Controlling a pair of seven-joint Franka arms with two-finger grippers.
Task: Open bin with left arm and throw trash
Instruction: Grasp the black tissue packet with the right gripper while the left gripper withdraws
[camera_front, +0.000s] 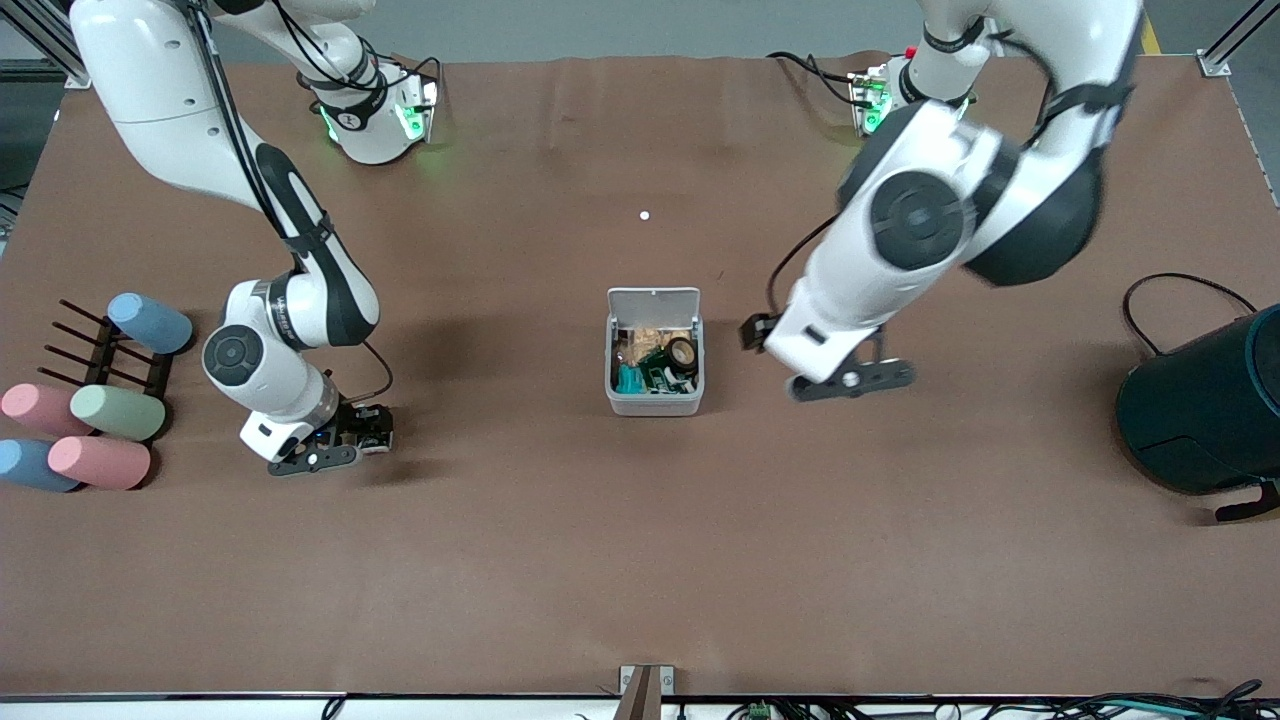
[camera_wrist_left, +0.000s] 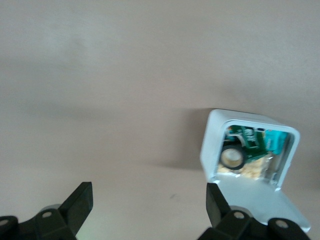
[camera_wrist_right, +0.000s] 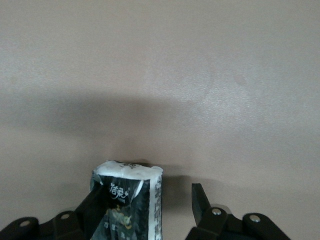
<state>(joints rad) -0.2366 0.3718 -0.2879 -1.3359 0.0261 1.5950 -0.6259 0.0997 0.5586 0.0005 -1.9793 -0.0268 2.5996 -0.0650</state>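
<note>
The right gripper (camera_wrist_right: 145, 210) is seen low over the table toward the right arm's end, its fingers apart around a black-and-white wrapper packet (camera_wrist_right: 127, 200); one finger appears to touch the packet while a gap shows at the other, so a firm clamp is not yet shown. For the step judged to be in hand, a pickup, the fingers would best be closed squarely on the packet's middle before any lift, since crumpled film can slip.

The left gripper (camera_wrist_left: 150, 205) is held spread wide and empty over bare table beside the bin (camera_front: 655, 400). The bin stands at the table's centre with its lid (camera_front: 654, 301) already tipped up, and a tape roll (camera_front: 684, 354) and other scraps are seen inside.

Pastel cylinders (camera_front: 118, 412) on a black rack lie beside the right arm.
</note>
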